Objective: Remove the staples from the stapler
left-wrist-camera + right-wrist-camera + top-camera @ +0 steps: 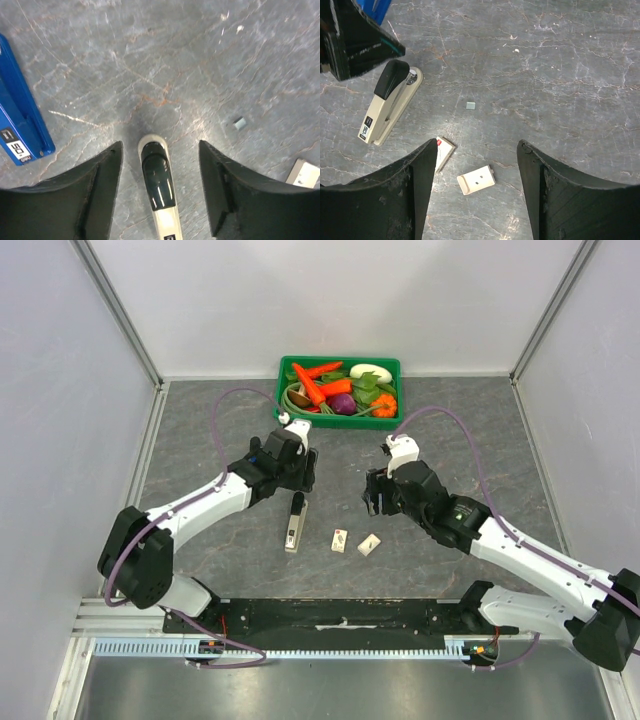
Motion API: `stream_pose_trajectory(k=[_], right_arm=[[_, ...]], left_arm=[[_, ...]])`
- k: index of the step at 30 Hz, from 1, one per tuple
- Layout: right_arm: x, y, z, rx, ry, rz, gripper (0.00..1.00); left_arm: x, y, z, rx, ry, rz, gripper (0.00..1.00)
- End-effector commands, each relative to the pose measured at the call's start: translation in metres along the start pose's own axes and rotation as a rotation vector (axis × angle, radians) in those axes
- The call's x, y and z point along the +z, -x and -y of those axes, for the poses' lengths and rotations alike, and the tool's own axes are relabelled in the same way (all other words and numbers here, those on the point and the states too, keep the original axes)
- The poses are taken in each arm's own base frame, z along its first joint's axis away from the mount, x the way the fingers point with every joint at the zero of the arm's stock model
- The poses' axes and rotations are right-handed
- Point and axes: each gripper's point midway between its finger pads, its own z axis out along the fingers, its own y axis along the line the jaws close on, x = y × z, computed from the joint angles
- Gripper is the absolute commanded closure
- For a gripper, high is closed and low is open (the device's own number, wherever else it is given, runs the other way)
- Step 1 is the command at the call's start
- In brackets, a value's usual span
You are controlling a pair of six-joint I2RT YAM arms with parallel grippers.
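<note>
Two grippers, both released and gripping nothing; the stapler [293,523] is lying flat on the table [200,440], black top arm down on the cream body, long axis running roughly 12 to 6 in the top view.

The left gripper [297,472] is hanging just at 12 o'clock of the stapler; in the left wrist view its fingers [100,185] are standing wide apart with the stapler's rounded black end [159,185] sitting between them, touching neither.

The right gripper [375,498] is hovering at about 2 o'clock of the stapler, well apart from it; jaws spread, a small cream piece showing between them on the table well below.

Two small cream pieces [340,540] [369,545] are lying side by side at 4 o'clock of the stapler; the nearer one is showing a red mark in the right wrist view.

A tiny grey square [470,105] is lying loose on the table near them.

A blue object [20,120] is showing at 9 o'clock in the left wrist view; can't tell what it is.

A green basket [290,365] of toy vegetables is sitting at 12 o'clock, at the far edge.
</note>
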Motion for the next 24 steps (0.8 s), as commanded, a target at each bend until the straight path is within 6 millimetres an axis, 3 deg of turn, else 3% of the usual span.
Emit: stream_pose_trajectory(k=[1, 19, 24], right_arm=[[-0.006, 0.011, 0.002, -0.001, -0.003, 0.024, 0.27], [0.003, -0.003, -0.004, 0.008, 0.017, -0.030, 0.26], [0.005, -0.004, -0.007, 0.007, 0.025, -0.041, 0.25]], left_arm=[[-0.001, -0.018, 0.000, -0.034, 0.027, -0.029, 0.23], [0.013, -0.069, -0.001, 0.017, 0.078, -0.163, 0.22], [0.017, -0.078, -0.003, 0.025, 0.091, -0.191, 0.27]])
